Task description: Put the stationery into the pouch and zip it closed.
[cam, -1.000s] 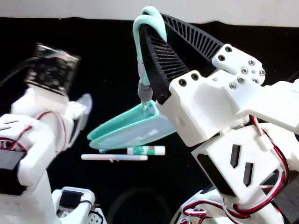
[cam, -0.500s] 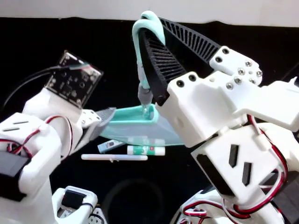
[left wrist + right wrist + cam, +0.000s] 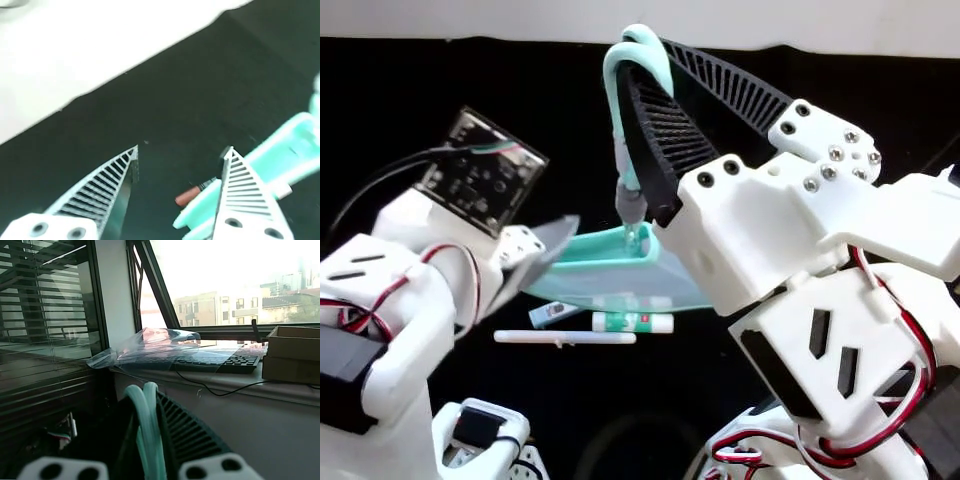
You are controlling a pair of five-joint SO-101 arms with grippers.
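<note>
left hand point(image 3: 180, 153) nearer, pouch point(image 3: 610, 278) swung level

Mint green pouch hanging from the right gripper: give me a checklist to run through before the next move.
1. Right gripper shut on the mint green loop strap: ok.
2. Mint green pouch hanging from that strap: ok.
3. Left gripper open: ok.
4. Left gripper holding the pouch's edge: not ok, one finger is beside it, nothing between the fingers.
5. White tube and thin white stick inside the pouch: not ok, both lie on the black table.
6. Pouch mouth unzipped: cannot tell.
</note>
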